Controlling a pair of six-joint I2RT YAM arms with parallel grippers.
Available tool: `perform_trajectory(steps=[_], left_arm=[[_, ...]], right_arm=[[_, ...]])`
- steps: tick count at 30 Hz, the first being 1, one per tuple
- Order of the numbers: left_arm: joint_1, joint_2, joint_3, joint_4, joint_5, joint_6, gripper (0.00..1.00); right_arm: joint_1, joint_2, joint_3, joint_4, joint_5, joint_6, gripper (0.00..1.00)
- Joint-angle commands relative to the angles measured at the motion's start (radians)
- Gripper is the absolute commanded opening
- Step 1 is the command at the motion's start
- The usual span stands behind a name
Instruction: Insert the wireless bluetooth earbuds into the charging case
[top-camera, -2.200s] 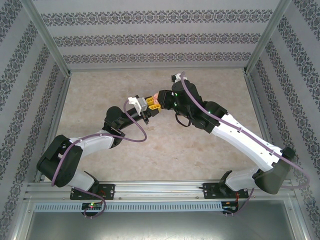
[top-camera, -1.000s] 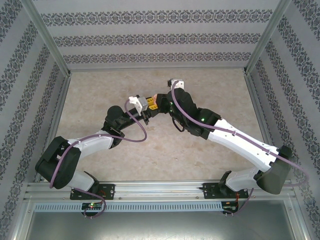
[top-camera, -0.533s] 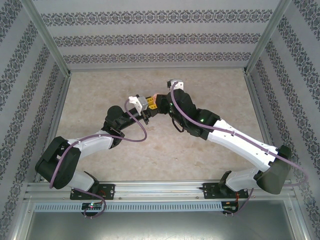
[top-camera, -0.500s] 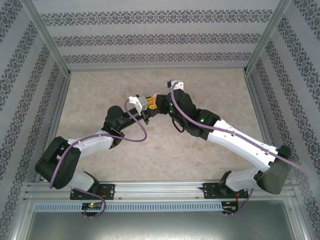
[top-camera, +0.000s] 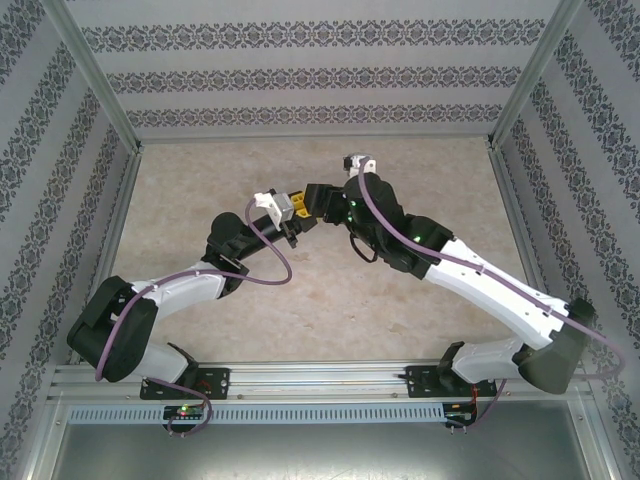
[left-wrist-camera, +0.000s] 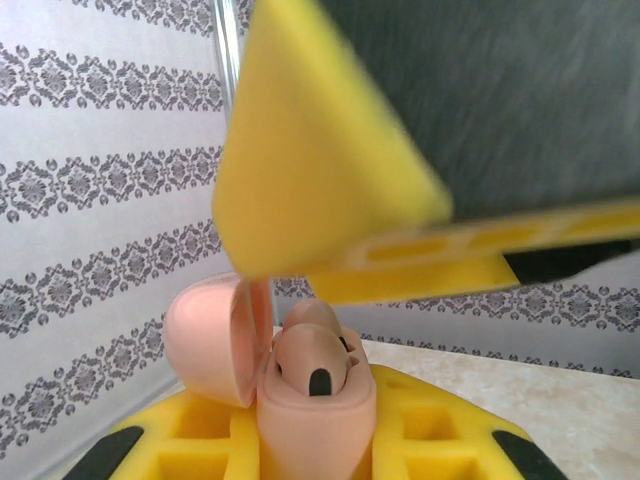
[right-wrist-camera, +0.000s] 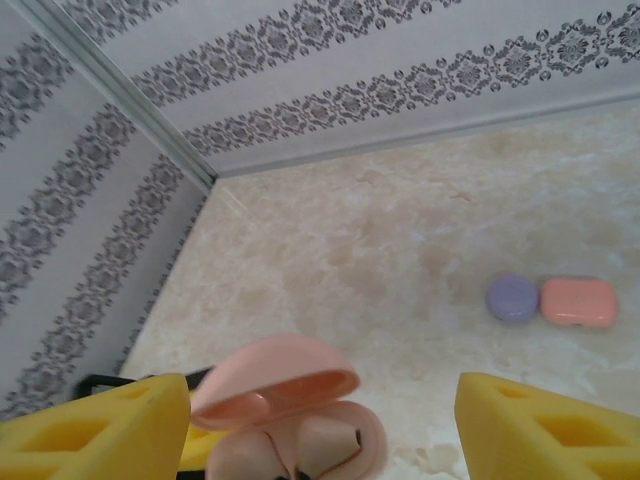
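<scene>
Earbuds (left-wrist-camera: 311, 358), pale salmon, sit down inside the open charging case (left-wrist-camera: 316, 420), one showing a small black oval mark on its tip. The case's lid (left-wrist-camera: 208, 340) is swung up and back on its hinge, standing at the left of the body in the left wrist view. The left tool (top-camera: 291, 210) is closed onto the case and holds it up off the surface (top-camera: 200, 170), with yellow foam fingers (left-wrist-camera: 320, 150) to the left and right of it.

The right tool (top-camera: 322, 199) faces it from the other side, the two tools meeting nose to nose above the middle of the surface. Its yellow fingers (right-wrist-camera: 95, 425) stand wide apart. In the right wrist view the case lies between them, clear of both. I cannot make out any lettering or logo on the case.

Farther off on the marbled surface lie a round purple case (right-wrist-camera: 513, 298) and a coral case (right-wrist-camera: 578, 302), both closed and just beside each other. Patterned wallpaper walls (top-camera: 320, 75) enclose the surface.
</scene>
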Motion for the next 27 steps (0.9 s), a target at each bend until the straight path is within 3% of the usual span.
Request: perform_trajectory(steps=[1,12,22,25,27], left_arm=[[-0.017,-0.025,0.025,0.069,0.032,0.015,0.00],[-0.017,-0.013,0.011,0.041,0.038,0.023,0.00],[-0.017,0.015,-0.005,-0.030,0.082,0.038,0.00],[-0.017,0.028,-0.008,-0.041,0.089,0.038,0.00],[-0.017,0.033,-0.007,-0.046,0.100,0.038,0.00]], right_arm=[[-0.026,-0.083,0.028,-0.005,-0.040,0.014,0.74],[-0.159,-0.131,0.002,-0.117,-0.165,0.045,0.78],[-0.291,0.024,0.187,-0.311,-0.355,-0.014,0.80],[-0.309,0.106,0.269,-0.378,-0.395,-0.042,0.73],[-0.313,0.156,0.312,-0.402,-0.431,-0.055,0.58]])
